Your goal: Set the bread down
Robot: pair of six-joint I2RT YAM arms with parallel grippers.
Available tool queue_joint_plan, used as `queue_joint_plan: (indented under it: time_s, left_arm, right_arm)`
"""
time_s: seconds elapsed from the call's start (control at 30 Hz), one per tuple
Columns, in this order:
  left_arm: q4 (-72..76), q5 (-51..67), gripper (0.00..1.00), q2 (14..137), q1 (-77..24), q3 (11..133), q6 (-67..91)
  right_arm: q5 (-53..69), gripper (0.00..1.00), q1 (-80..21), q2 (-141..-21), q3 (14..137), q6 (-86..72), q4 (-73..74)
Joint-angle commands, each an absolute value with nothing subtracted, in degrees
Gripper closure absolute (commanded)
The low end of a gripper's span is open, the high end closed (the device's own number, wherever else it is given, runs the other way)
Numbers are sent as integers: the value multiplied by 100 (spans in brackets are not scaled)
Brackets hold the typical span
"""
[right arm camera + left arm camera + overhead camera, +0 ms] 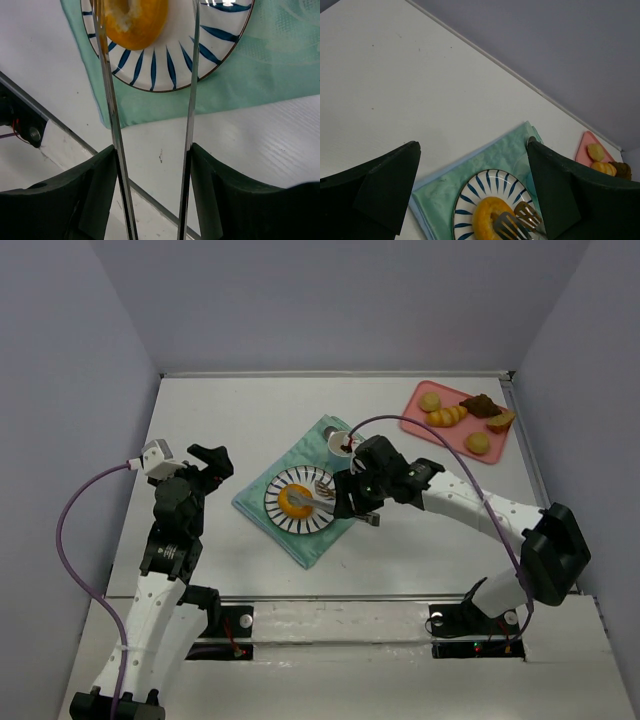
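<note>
Well, the bread (295,501) sat on the blue-striped plate (300,526), a golden ring lying flat a little left of the plate's middle. The plate rested on a teal cloth (310,440) spread on the white bench (230,410).

Right at the bread's right edge were the slotted tips of the metal tongs (325,492). In the right wrist view the two thin arms stood spread apart, one crossing the bread's rim and the other out over bare plate. Whether a tip actually touched the bread, I could not tell.

The right gripper (350,502) had those tongs, its jaws pressed on the outside of both arms, just off the plate's right rim.

Over on the left, the left gripper (210,462) hung above bare bench, well apart from the cloth, jaws released and wide with nothing between them.

Far back on the right lay a pink tray (415,415) carrying small yellow buns (430,400) and a croissant-like piece (447,417).
</note>
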State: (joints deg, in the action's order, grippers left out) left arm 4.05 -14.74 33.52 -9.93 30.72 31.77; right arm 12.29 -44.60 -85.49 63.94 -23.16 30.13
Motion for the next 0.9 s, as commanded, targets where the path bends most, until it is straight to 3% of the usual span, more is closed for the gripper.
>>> queue_joint_plan:
  time_s: [0.0, 0.33, 0.57, 0.67, 0.87]
  left_arm:
    - [642, -1433, 1, 3261, -975, 3059, 3129]
    - [633, -1415, 1, 3226, -975, 3059, 3138]
    - [650, -1450, 1, 3182, -975, 3032, 3164]
    - [642, -1468, 1, 3199, -976, 3041, 3164]
    - [659, -1485, 1, 3225, -976, 3023, 3164]
  right_arm:
    - [1020, 38, -4456, -8051, 6759, -2294, 3050]
    - [-24, 44, -4456, -6830, 6864, -2443, 3743]
    - [-3798, 44, -4456, -6231, 6820, -3777, 4962]
    - [-4533, 40, -4369, -6328, 6505, -4621, 5325]
    - [-3596, 43, -3078, -6592, 5363, -4958, 4414]
